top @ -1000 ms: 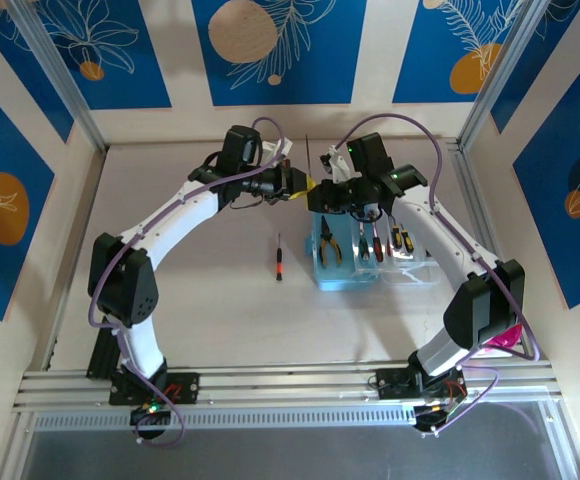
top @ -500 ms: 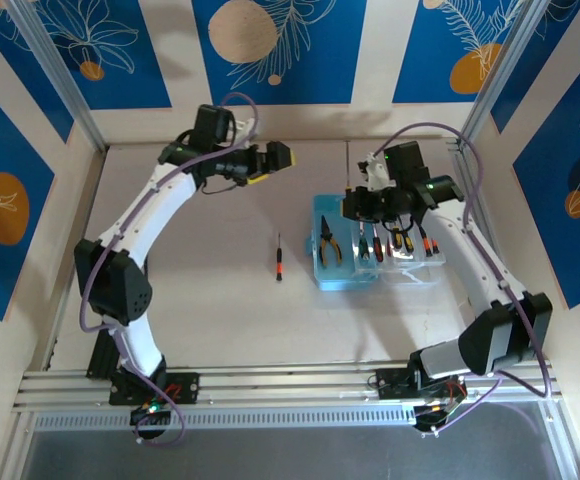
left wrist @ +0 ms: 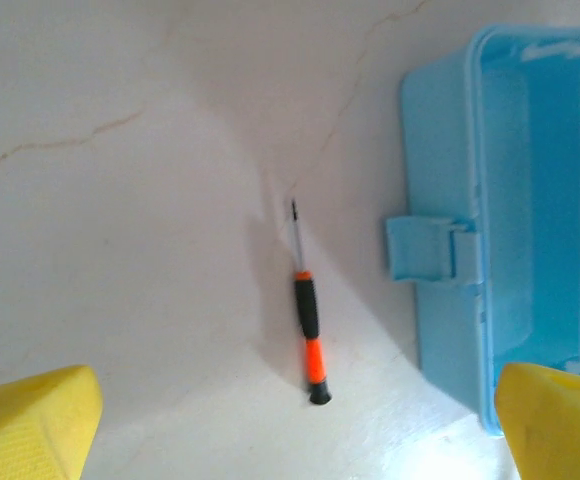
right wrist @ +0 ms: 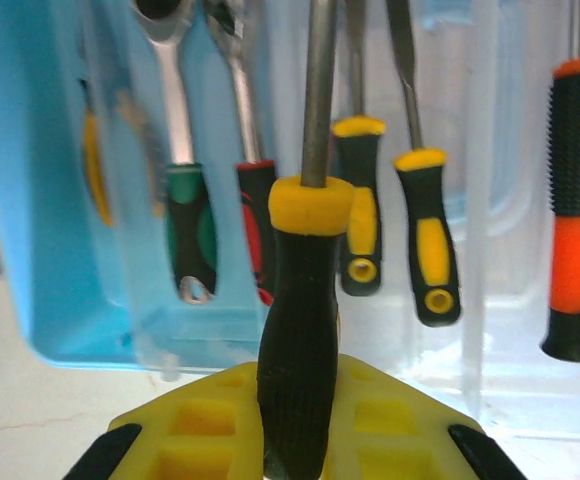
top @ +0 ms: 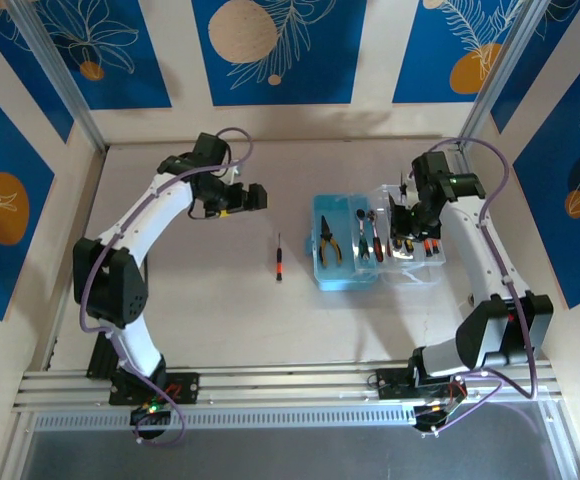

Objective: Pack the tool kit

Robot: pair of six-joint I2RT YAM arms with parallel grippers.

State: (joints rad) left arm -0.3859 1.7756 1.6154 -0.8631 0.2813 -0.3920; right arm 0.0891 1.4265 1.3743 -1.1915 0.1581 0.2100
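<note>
The tool kit case has a light-blue base (top: 345, 262) (left wrist: 535, 200) and a clear lid (top: 417, 262) lying open to its right. Pliers (top: 328, 240) lie in the base. Yellow-black screwdrivers (right wrist: 425, 235) and two orange-black ones (right wrist: 570, 210) sit in the lid. My right gripper (top: 407, 213) (right wrist: 295, 430) hovers over the lid, shut on a black-and-yellow screwdriver (right wrist: 302, 320) by its handle, shaft pointing away. A small orange-black screwdriver (top: 279, 258) (left wrist: 309, 325) lies on the table left of the case. My left gripper (top: 247, 197) (left wrist: 290, 430) stands open above it, holding nothing.
Walls with blue panels close in the table on three sides. The case's latch tab (left wrist: 425, 250) sticks out toward the loose screwdriver. Bare tabletop (top: 220, 300) stretches left and in front of the case.
The two grippers were together behind the case. The left gripper opened and drew back left. The right arm swung right with the black-and-yellow screwdriver, over the lid.
</note>
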